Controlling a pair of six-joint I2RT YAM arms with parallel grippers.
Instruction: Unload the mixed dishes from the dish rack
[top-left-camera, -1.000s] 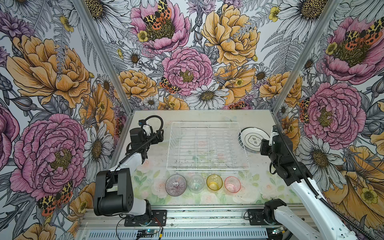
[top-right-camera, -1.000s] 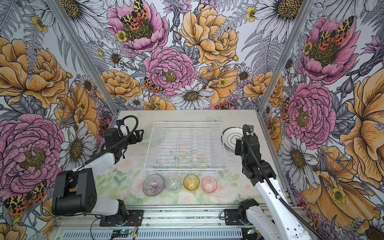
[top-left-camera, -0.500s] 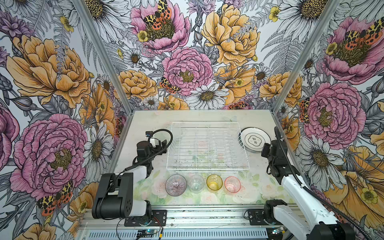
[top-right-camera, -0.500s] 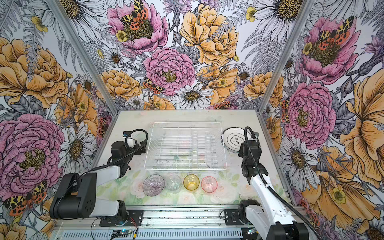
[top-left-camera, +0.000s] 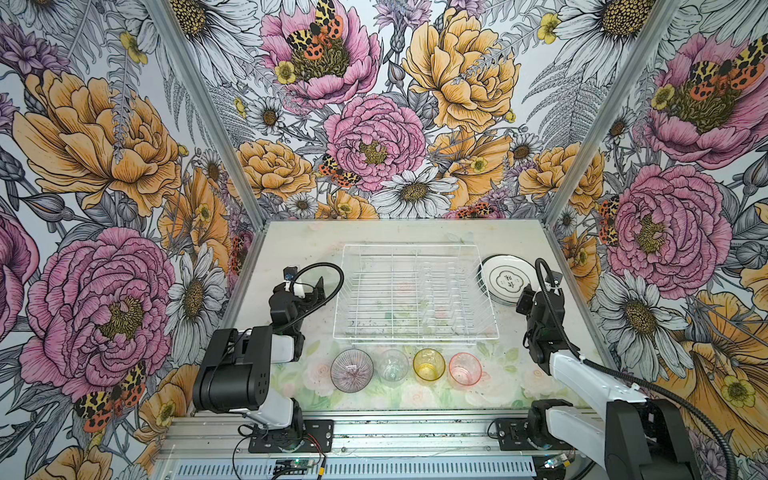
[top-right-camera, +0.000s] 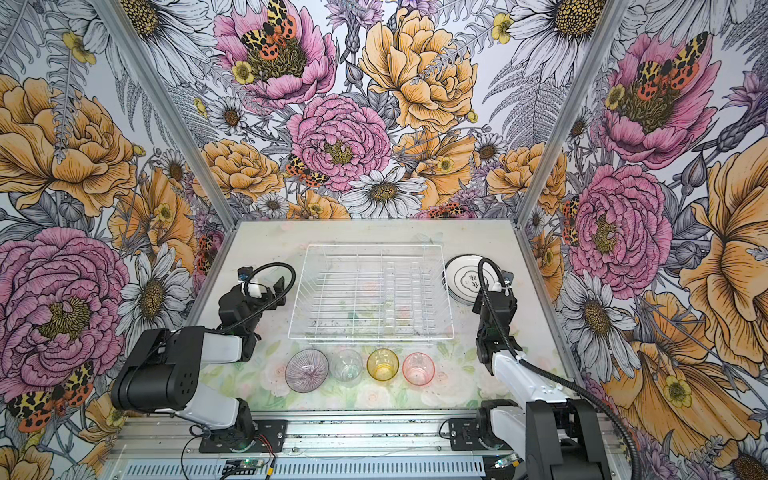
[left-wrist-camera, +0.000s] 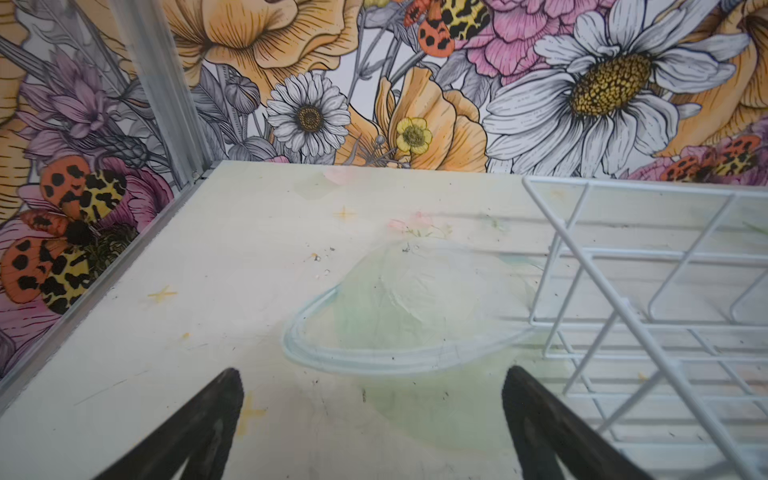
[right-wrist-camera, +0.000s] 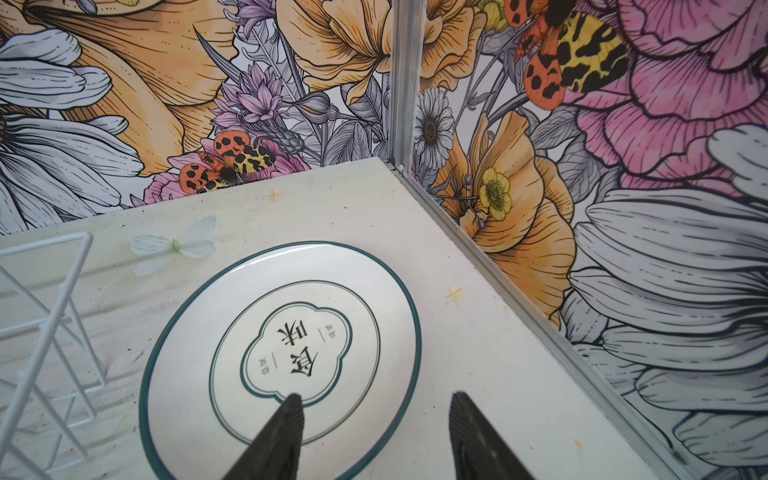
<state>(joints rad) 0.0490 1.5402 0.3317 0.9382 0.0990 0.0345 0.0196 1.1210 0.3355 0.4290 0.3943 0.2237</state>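
Right claw (right-wrist-camera: 376, 397) roughly half open, empty, hanging over the near rim of the plates (right-wrist-camera: 282, 291). They're stacked flat on the bench (top-left-camera: 299, 249), just beside the dish rack (top-left-camera: 415, 291). Left claw (left-wrist-camera: 372, 374) wide open, empty, over bare bench at the rack's other side. Rack looks cleared. Bowl (top-left-camera: 352, 370), clear tumbler (top-left-camera: 393, 365), amber tumbler (top-left-camera: 429, 364) and pink tumbler (top-left-camera: 465, 368) stand in a row in front of it. Plates likely stiff, glazed, slick, chippable: pinch at the rim. Glass probably light and brittle: grip across the wall. Tight between rack and right wall panel (top-left-camera: 590, 249); left side has room.
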